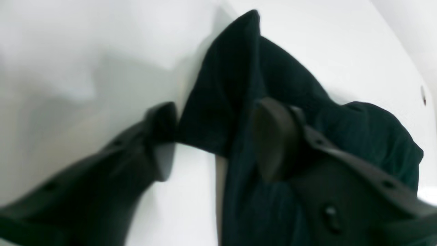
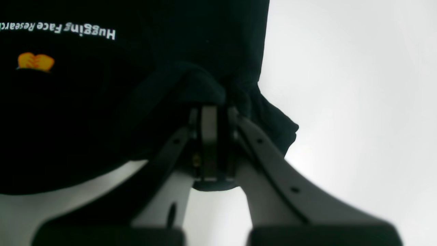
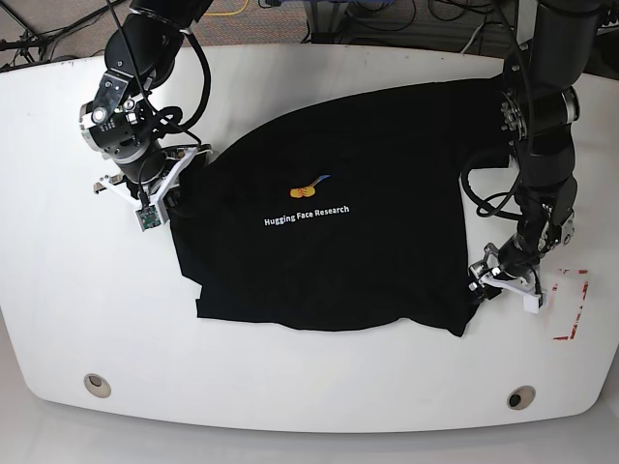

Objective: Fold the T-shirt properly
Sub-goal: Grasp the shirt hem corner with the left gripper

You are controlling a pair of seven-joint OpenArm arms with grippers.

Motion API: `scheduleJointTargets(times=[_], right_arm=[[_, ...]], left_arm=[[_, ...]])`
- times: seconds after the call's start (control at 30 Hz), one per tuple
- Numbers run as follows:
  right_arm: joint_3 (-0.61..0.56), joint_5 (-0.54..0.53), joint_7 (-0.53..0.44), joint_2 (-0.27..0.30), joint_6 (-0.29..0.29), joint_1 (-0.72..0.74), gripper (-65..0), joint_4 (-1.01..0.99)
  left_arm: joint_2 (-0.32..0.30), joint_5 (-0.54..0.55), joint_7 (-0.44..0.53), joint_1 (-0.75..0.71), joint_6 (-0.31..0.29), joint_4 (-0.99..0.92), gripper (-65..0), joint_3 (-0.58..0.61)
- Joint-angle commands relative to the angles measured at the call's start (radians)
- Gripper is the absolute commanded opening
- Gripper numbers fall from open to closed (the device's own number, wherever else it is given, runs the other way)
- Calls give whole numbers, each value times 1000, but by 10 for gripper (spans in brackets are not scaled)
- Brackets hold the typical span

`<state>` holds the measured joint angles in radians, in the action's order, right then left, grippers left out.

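The black T-shirt (image 3: 319, 242) lies spread on the white table (image 3: 68, 300), its white lettering and small orange logo facing up. My right gripper (image 3: 162, 188) is at the shirt's left edge in the base view. The right wrist view shows that gripper (image 2: 213, 109) shut on a bunched fold of the T-shirt (image 2: 102, 102). My left gripper (image 3: 481, 283) is at the shirt's lower right corner. In the left wrist view the left gripper (image 1: 218, 114) is open, and its fingers (image 1: 164, 136) straddle a raised fold of the T-shirt (image 1: 232, 75), one of them resting on the cloth.
A red tape mark (image 3: 573, 309) sits near the table's right edge. Two round fittings (image 3: 96, 385) (image 3: 520, 397) lie near the front edge. Cables (image 3: 387, 14) run behind the far edge of the table.
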<state>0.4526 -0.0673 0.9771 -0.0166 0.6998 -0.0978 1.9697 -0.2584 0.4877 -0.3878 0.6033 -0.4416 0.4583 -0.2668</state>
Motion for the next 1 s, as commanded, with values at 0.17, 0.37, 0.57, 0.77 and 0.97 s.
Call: scheduleJointTargets(times=[0.17,0.37,0.57,0.77,0.97], right_arm=[[2,-12,-20,8,-2,13,-629,16],[2,-13,-20,8,-2,13,-629,16],[2,-13,-20,8,-2,13,-629,16],[2,-13,-20,8,-2,13,-629,12],[1,-13,-20,10,-2,14,-629,-20]], left_arm=[[-5,3,-4,23,3,6,-365,-4],[-2,4,-3,23,3,6,-369,-4],[17,4,-1,23,5,6,-279,-6],[28,4,0,23,5,6,-299,-6],[29,4,2,23,5,6,-356,-6]])
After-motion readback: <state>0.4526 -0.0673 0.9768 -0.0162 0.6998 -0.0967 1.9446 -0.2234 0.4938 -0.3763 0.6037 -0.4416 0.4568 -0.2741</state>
